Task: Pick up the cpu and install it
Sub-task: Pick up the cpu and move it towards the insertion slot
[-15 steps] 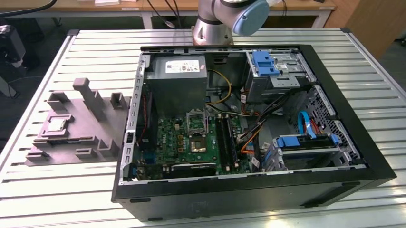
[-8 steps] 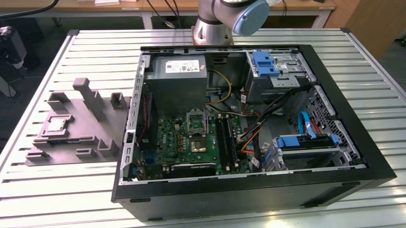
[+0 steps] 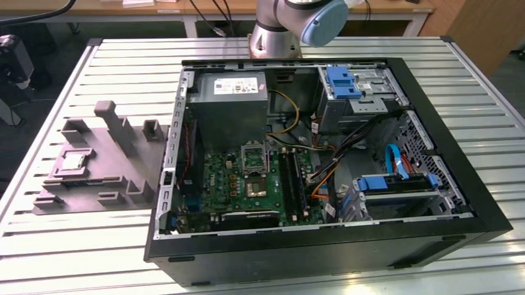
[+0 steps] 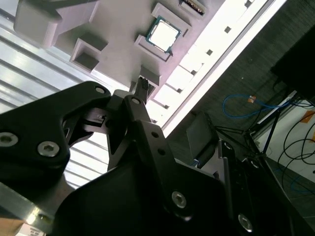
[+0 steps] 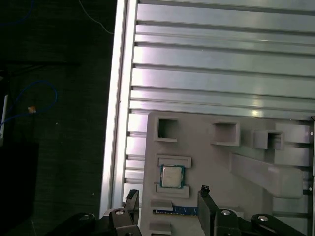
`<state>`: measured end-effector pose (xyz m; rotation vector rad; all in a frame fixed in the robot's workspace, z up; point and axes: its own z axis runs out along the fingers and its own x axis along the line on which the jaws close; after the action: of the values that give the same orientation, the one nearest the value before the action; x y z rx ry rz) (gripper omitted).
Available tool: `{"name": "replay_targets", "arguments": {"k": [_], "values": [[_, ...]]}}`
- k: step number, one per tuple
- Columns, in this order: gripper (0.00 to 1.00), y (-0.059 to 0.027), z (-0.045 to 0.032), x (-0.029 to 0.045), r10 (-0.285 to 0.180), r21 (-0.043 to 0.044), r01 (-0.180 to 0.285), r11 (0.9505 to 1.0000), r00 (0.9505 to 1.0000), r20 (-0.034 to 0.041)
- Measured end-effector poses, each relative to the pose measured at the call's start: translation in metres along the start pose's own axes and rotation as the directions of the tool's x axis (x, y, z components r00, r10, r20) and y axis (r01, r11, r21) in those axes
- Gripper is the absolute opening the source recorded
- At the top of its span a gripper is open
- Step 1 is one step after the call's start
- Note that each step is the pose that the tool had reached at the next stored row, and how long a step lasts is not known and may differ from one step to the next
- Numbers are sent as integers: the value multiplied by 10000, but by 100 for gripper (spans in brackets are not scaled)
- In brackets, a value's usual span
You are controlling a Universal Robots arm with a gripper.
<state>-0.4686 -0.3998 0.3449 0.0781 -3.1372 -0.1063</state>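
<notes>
An open case lies on the slatted table, on the exterior view's right. Inside it are a green board, a socket far of the board's middle, a power supply farther still, and loose cables running to blue drive brackets. On the exterior view's left, just beside the case, sits a grey fixture with posts and pockets. The arm rises at the far edge of the table and is cut off by the frame.

The cpu lies flat in a shallow square pocket on the left part of the fixture, metal top up; both wrist views show it there. A thin dark strip lies in a slot just beside it, its ends hidden.

In the first wrist view the gripper has its fingers spread apart and holds nothing. The cpu shows just beyond the tips, about midway between them, untouched. The gripper hangs well above it. In the second wrist view the black linkage covers much of the table.
</notes>
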Motion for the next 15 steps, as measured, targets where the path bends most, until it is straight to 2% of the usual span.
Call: {"name": "replay_targets", "arguments": {"k": [15], "values": [[59, -9, 41, 0, 1, -3, -1, 10000, 10000, 6]]}}
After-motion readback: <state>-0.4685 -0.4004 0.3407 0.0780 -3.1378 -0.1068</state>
